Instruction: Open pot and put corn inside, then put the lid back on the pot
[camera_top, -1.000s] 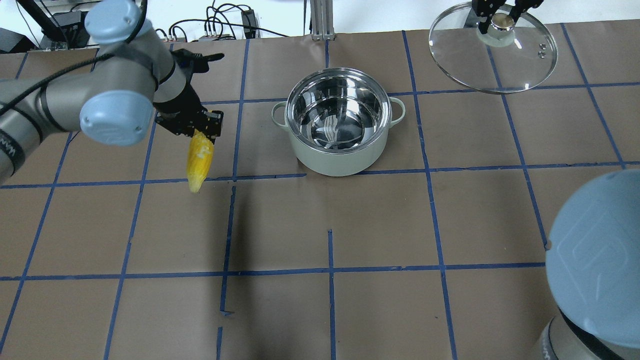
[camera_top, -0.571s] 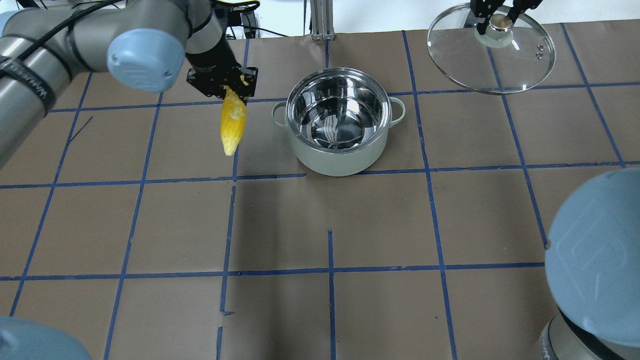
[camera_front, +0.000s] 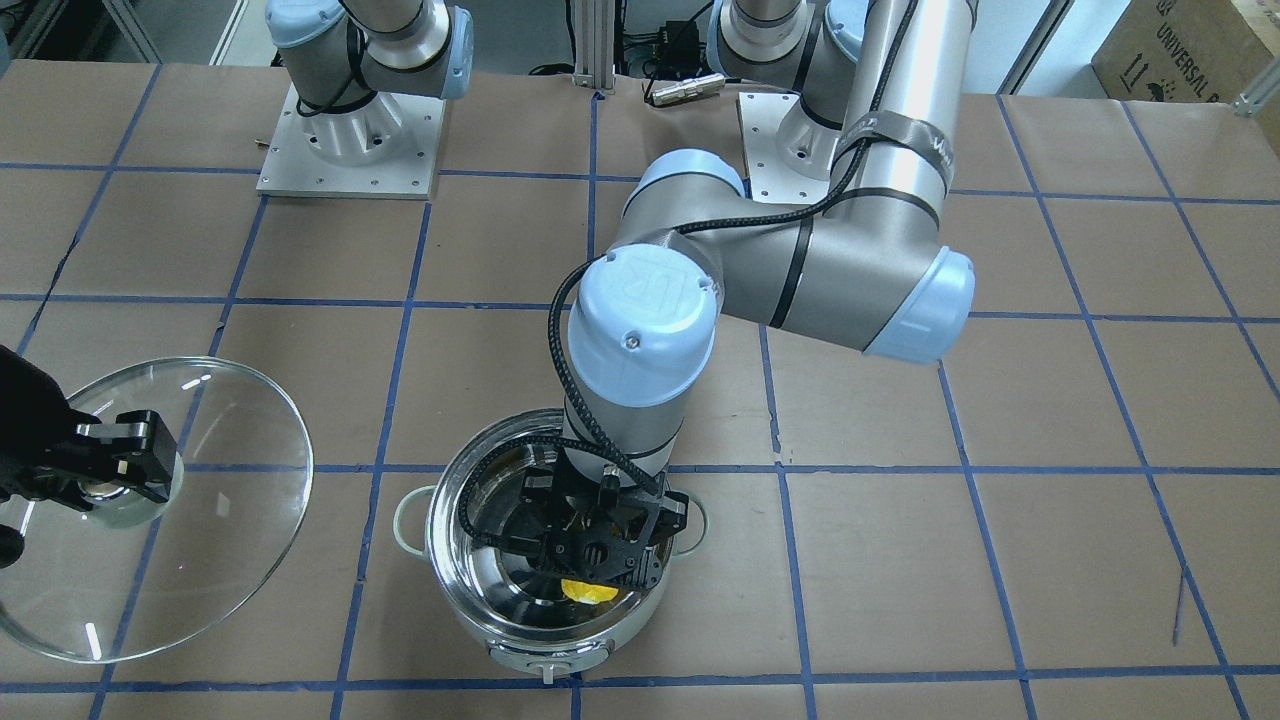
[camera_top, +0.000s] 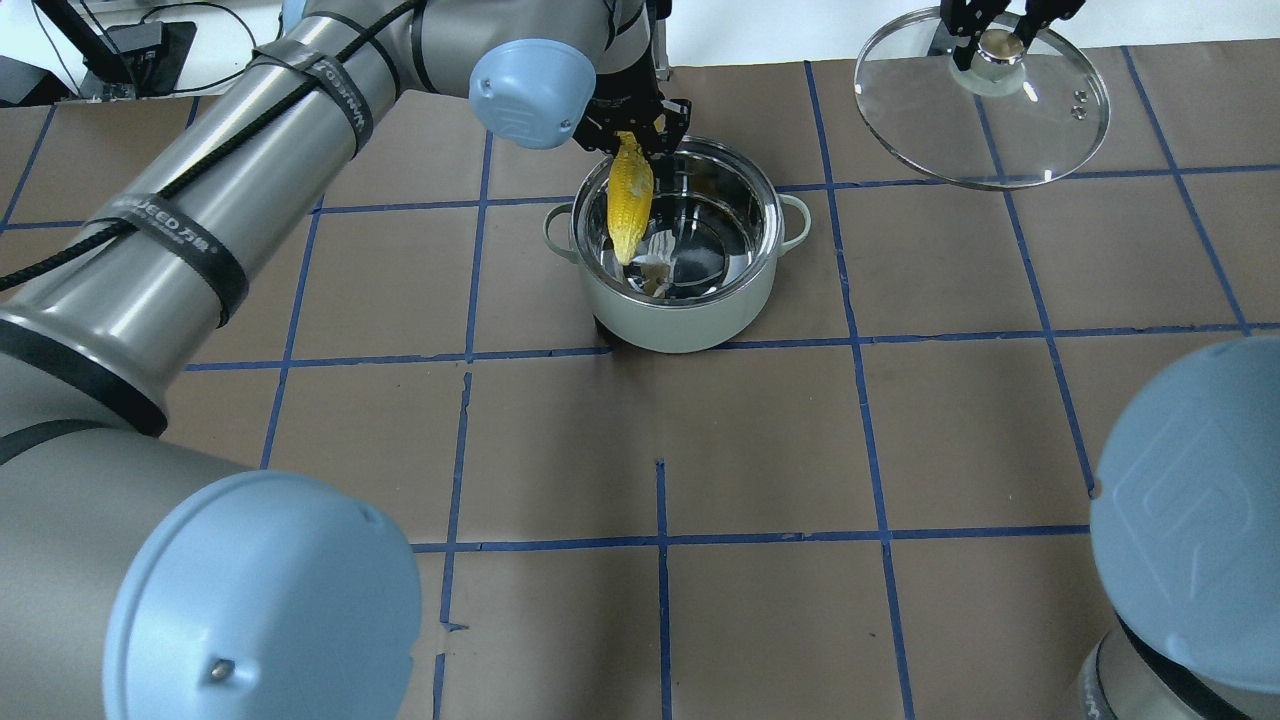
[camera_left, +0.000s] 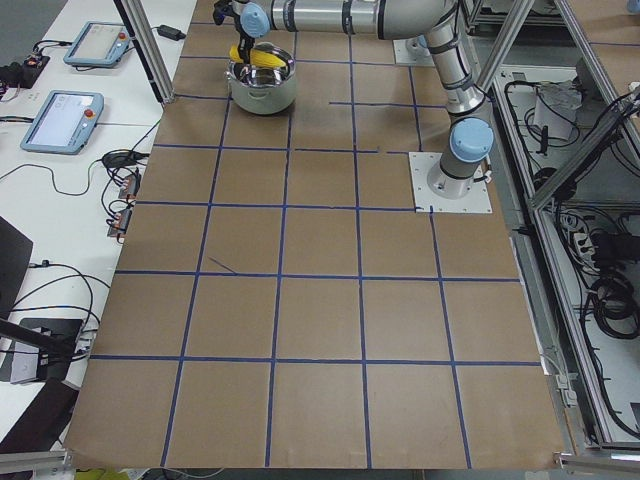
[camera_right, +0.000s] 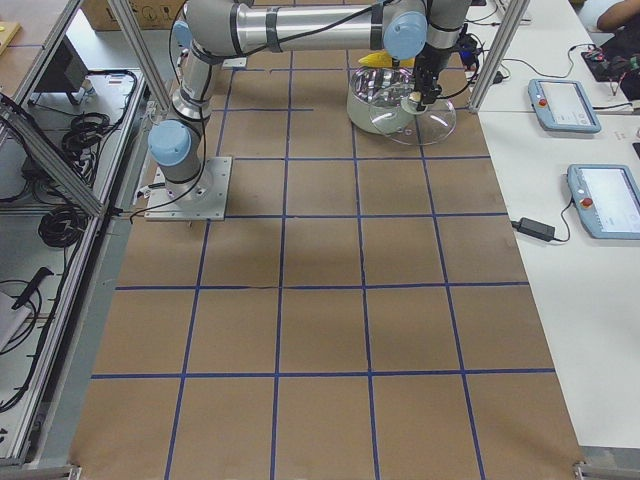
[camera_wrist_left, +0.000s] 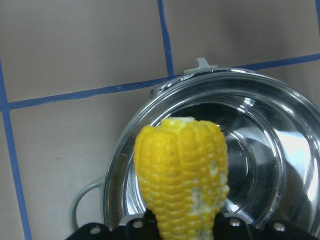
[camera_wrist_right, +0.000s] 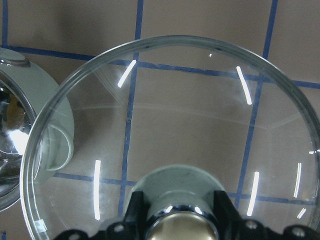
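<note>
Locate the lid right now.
Overhead view, far right corner of the table: the lid is off the pot, held by its knob in the right tool, beyond and to the right of the pot.

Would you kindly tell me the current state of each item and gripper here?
pot: open, upright.
corn: gripped, hanging tip-down over the pot's mouth.
lid: off the pot, held by its knob.
left gripper: shut on corn.
right gripper: shut on lid.

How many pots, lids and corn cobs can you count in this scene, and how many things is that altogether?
pot: 1
lid: 1
corn: 1
Total: 3
</note>
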